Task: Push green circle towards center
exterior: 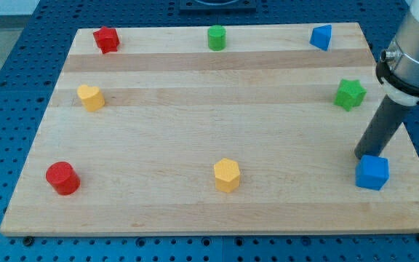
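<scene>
The green circle is sitting at the view's top edge of the wooden board, about midway across, between the red star-like block at the top left and the blue block at the top right. It is looking like a small, stiff, light cylinder that should be sliding easily on the smooth wood, though its round side may be letting it roll off a crooked push. The best contact is probably on its far side, at the view's top, driving it down toward the middle. My tip is a bare rod with no jaws, so it is holding nothing; it is resting at the lower right, just beside or touching the blue cube, well apart from the green circle. The green star is lying between them.
</scene>
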`<state>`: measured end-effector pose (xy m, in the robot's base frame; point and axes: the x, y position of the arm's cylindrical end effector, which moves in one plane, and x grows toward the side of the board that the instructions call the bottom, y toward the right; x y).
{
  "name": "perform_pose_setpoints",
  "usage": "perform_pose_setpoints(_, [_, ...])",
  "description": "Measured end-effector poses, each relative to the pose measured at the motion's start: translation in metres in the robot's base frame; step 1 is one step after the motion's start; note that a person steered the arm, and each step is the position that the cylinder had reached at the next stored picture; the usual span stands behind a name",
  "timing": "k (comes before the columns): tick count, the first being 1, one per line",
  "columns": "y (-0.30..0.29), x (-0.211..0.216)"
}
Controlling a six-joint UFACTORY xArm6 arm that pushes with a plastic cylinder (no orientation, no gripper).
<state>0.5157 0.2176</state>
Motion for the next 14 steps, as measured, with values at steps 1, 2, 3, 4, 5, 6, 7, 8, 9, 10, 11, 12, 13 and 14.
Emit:
perform_pose_setpoints(1, [-0.004,0.000])
perform_pose_setpoints(2, [-0.043,-0.013])
perform_pose_setpoints(3, [-0.083,-0.036])
perform_pose_setpoints(4, [-0.113,-0.066])
perform_pose_setpoints(5, [-0.126,-0.105])
perform_pose_setpoints(6, [-0.126,-0.150])
perform_pose_setpoints(7, [-0.126,-0.198])
perform_pose_setpoints(8, [-0.126,-0.249])
perform_pose_setpoints(9, [-0.126,-0.302])
perform_pose_setpoints(10, [-0.128,-0.324])
perform_pose_setpoints(11, [-0.136,-0.324])
perform_pose_setpoints(12, [-0.152,-0.323])
perform_pose_setpoints(13, [-0.172,-0.323])
perform_pose_setpoints(14, [-0.191,-0.324])
